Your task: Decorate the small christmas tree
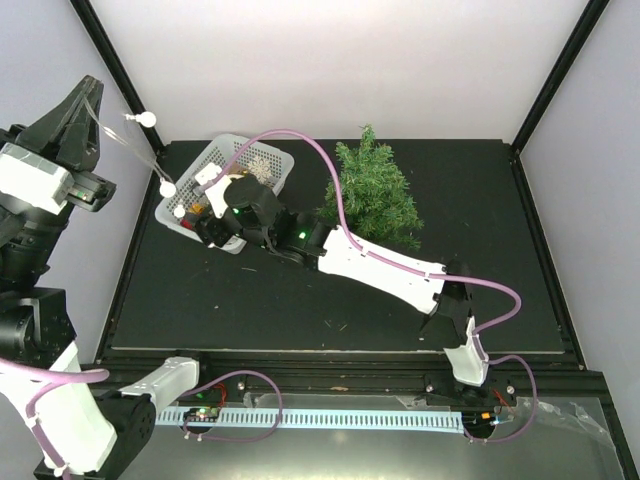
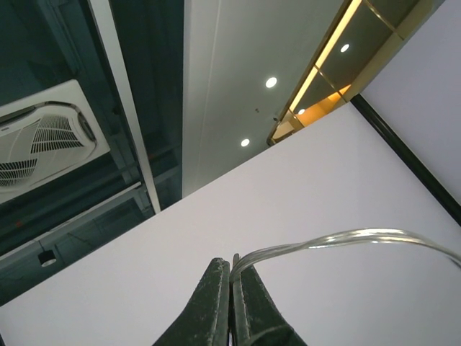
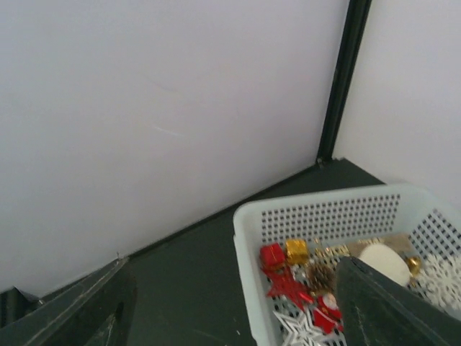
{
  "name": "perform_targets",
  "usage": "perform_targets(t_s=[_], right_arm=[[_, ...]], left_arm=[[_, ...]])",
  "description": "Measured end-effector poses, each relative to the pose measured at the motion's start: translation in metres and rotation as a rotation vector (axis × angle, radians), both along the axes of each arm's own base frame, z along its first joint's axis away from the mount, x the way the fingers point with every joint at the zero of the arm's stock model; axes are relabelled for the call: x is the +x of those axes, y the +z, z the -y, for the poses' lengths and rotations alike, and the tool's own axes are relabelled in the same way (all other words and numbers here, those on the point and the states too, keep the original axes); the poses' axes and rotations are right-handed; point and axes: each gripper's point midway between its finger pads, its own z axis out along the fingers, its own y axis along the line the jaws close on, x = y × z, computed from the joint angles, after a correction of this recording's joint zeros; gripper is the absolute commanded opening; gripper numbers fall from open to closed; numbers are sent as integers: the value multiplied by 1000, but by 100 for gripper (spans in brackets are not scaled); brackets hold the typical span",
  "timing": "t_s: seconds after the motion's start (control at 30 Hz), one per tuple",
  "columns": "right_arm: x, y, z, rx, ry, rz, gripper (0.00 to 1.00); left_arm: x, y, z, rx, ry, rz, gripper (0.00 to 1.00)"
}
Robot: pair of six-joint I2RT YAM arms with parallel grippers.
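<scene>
The small christmas tree stands bare at the back middle of the black mat. My left gripper is raised high at the far left, shut on a clear wire garland with white balls that hangs down into the white basket. In the left wrist view the fingers pinch the clear wire. My right gripper is open and empty over the basket's near end. In the right wrist view its fingers straddle the basket's corner.
The basket holds a red gift box, a gold gift box, a red star, a white star, a pine cone and a white ball. White walls and black frame posts enclose the mat.
</scene>
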Motion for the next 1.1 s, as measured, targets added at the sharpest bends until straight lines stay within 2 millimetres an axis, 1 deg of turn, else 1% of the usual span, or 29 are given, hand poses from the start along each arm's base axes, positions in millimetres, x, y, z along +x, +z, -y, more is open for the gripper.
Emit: perform_targets(t_s=[0.1,0.2,0.4,0.43,0.47,0.57,0.7,0.73,0.8,0.93,1.0,1.1], right_arm=[[7,-24,5,-42,-15,-23,62],[9,-40,6,-67,-22,-47,48],[8,-41,9,-56,-24,-50,13],[8,-41,11,-57,-25,-48,5],[8,-40,13,-56,-28,-48,1],[10,-33,18,-47,-36,-36,1],[15,-9,24,-27,-47,-7,1],[17,5,27,-13,-52,6,1],[20,37,34,28,-64,41,1],[20,113,56,157,-89,130,1],[17,135,69,190,-100,158,1],[11,156,85,215,-111,186,1]], left_arm=[[-6,1,1,3,-5,8,1],[-7,1,1,3,-11,8,2],[-6,1,1,0,-12,5,2],[-6,0,1,0,-12,5,2],[-5,0,1,1,-11,4,1],[-1,-3,1,3,-3,-4,2],[13,-14,-1,4,16,-35,1],[17,-17,-2,4,24,-39,1],[26,-21,-3,4,42,-51,2],[45,-29,-9,1,95,-63,2],[51,-30,-12,0,119,-62,2],[53,-29,-15,-5,138,-53,2]])
